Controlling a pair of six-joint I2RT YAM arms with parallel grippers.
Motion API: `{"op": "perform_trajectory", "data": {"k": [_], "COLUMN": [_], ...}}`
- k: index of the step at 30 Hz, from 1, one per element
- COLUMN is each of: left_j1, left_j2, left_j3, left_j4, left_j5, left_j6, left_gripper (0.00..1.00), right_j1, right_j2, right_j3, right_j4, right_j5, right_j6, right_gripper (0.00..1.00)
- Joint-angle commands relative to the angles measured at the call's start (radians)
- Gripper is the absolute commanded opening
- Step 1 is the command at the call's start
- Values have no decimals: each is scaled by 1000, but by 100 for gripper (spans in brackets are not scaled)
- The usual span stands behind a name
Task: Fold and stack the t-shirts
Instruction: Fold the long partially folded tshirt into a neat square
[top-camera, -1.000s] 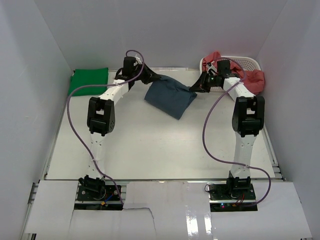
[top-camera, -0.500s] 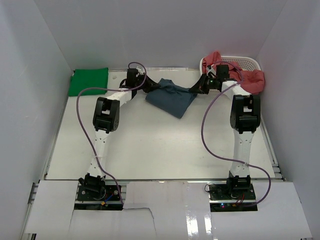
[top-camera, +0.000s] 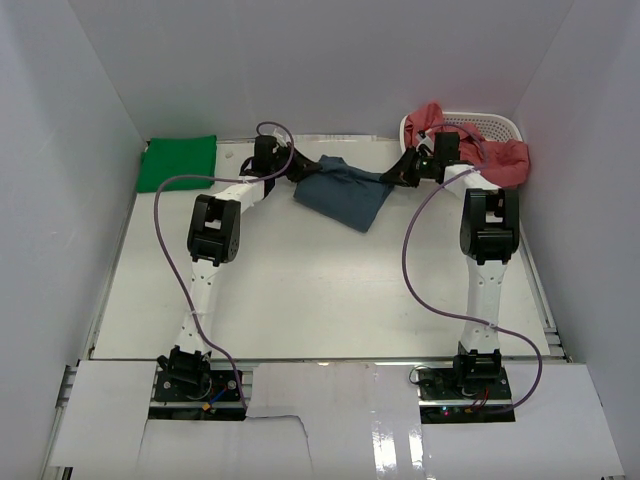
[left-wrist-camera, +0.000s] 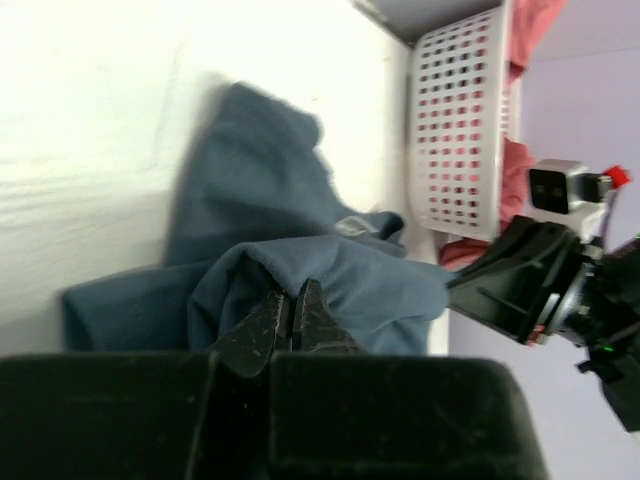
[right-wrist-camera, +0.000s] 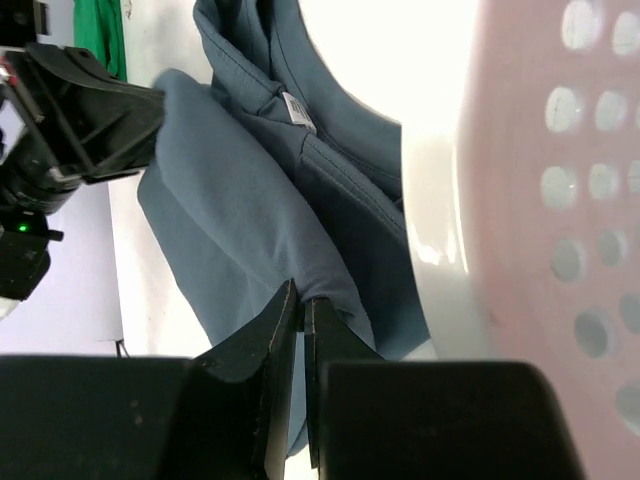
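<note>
The blue t-shirt (top-camera: 345, 195) lies crumpled at the far middle of the surface (top-camera: 300, 290), with its far edge pulled into a ridge between the two arms. The left gripper (top-camera: 300, 172) holds the shirt's left end. In the left wrist view its fingertips are pressed together on a fold of blue cloth, with no gap between them. The right gripper (top-camera: 396, 177) holds the opposite end. In the right wrist view its jaws are likewise pinched tight on a gathered fold of the same shirt. The two grippers face each other across the cloth, each showing in the other's wrist camera. A small white label (right-wrist-camera: 297, 110) shows at the shirt's neckline, turned upward. The near part of the shirt spreads down onto the surface toward the arms' bases.

The green t-shirt (top-camera: 178, 162) lies folded flat in the far left corner, well apart from the blue one. The white basket (top-camera: 492, 124) stands in the far right corner, just beside the right gripper. Red t-shirts (top-camera: 430, 112) hang out of it, one bunch over its left rim and another over its right side.
</note>
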Motion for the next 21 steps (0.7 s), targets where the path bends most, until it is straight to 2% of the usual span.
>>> {"op": "perform_trajectory", "data": {"k": [1,16,21], "left_j1": [-2,-24,-35], "left_j2": [-77,-271,-350], "left_j3": [-73,-376,-495], "left_j4": [4,-102,-110], "left_j5": [-48,-163,-189], "left_j6": [50,150,174], "left_gripper": [0,0,0], "right_j1": [-2,91,133], "right_j2": [47,10,20], "right_j3": [26,40,57], "right_j4": [-29,-158,-205], "right_j5": [54,298,324], "right_j6": [-12,-179,-228], "right_gripper": [8,10,10]}}
